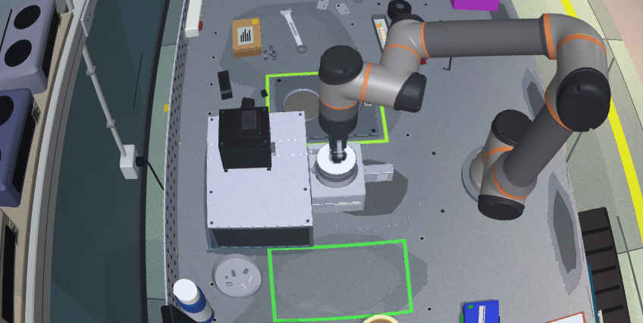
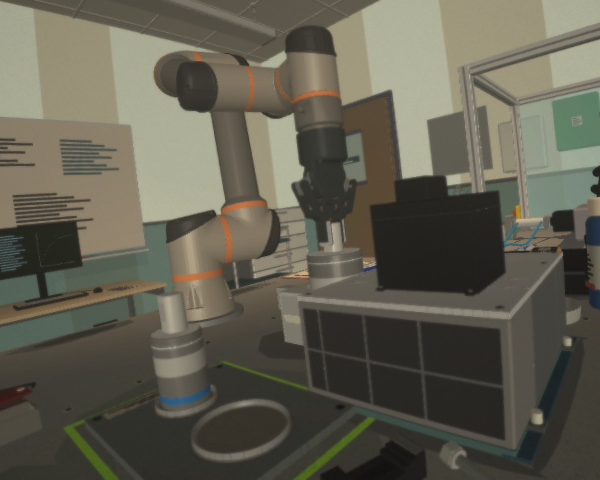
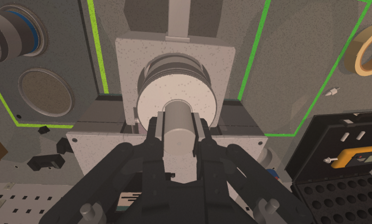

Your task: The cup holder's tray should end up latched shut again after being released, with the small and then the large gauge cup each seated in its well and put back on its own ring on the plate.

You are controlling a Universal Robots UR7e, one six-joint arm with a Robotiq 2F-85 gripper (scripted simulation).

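Note:
My gripper points straight down over the extended tray of the cup holder. The large gauge cup, grey with a pale top, is gripped by its top stem and sits in the tray's well. The small gauge cup, with a blue band, stands upright on its ring on the dark plate. The larger ring beside it is empty.
The grey cup holder housing carries a black box next to the tray. A green-outlined zone lies on the table nearer the front. A tape roll, a bottle and an open black case sit around the edges.

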